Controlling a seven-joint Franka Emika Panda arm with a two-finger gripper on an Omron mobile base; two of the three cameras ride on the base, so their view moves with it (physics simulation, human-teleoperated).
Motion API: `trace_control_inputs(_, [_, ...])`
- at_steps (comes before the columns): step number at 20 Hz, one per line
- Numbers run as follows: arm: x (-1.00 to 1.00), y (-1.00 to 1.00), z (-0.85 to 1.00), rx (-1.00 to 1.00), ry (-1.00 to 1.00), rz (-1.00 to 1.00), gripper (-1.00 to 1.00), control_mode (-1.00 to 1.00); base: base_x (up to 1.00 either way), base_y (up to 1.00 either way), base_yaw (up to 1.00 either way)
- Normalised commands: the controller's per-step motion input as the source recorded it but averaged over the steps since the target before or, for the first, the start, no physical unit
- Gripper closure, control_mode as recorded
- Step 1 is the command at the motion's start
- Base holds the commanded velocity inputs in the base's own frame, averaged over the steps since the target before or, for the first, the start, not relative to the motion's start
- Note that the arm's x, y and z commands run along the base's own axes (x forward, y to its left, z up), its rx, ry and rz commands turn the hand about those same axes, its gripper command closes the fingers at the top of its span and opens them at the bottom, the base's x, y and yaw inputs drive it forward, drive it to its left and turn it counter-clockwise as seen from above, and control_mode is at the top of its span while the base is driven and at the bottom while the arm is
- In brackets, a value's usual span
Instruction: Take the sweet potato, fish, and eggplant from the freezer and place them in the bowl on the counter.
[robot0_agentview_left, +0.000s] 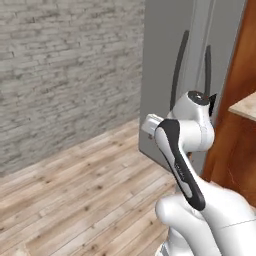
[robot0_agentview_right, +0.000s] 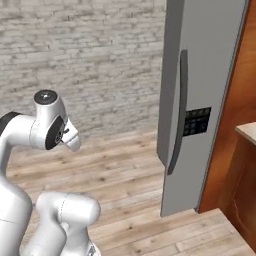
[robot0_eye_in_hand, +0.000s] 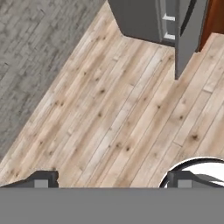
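The tall grey freezer (robot0_agentview_left: 165, 60) with black vertical handles (robot0_agentview_left: 177, 70) stands ahead of the arm, and it also rises at the right in the right base view (robot0_agentview_right: 205, 75). In the hand view, one freezer door (robot0_eye_in_hand: 190, 35) stands slightly ajar, with white shelf edges (robot0_eye_in_hand: 168, 24) showing in the gap. My gripper (robot0_eye_in_hand: 113, 180) points down at the wooden floor, well short of the freezer. Its fingertips (robot0_eye_in_hand: 41, 179) stand wide apart, open, with nothing between them. The sweet potato, fish, eggplant and bowl are out of view.
A corner of the beige counter (robot0_agentview_left: 245, 107) over reddish-brown wood panels (robot0_agentview_right: 235, 90) sits right of the freezer. A grey brick wall (robot0_agentview_left: 65, 70) runs along the left and back. Plank floor (robot0_eye_in_hand: 109, 109) lies under the hand.
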Motion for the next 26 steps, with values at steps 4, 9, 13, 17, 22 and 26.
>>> trace_control_inputs(4, [0.0, 0.0, 0.0, 0.0, 0.0, 0.0, -1.0, 1.0, 1.0, 0.05, -0.22])
trace_control_inputs(9, [0.0, 0.0, 0.0, 0.0, 0.0, 0.0, -1.0, 1.0, 1.0, 0.07, -0.29])
trace_control_inputs(13, [0.0, 0.0, 0.0, 0.0, 0.0, 0.0, -1.0, 1.0, 1.0, 0.33, -0.4])
trace_control_inputs(17, [0.0, 0.0, 0.0, 0.0, 0.0, 0.0, -1.0, 1.0, 1.0, 0.51, -0.53])
trace_control_inputs(22, [0.0, 0.0, 0.0, 0.0, 0.0, 0.0, -1.0, 1.0, 0.65, 0.36, -0.79])
trace_control_inputs(26, [0.0, 0.0, 0.0, 0.0, 0.0, 0.0, -1.0, 1.0, 0.63, 0.29, -0.83])
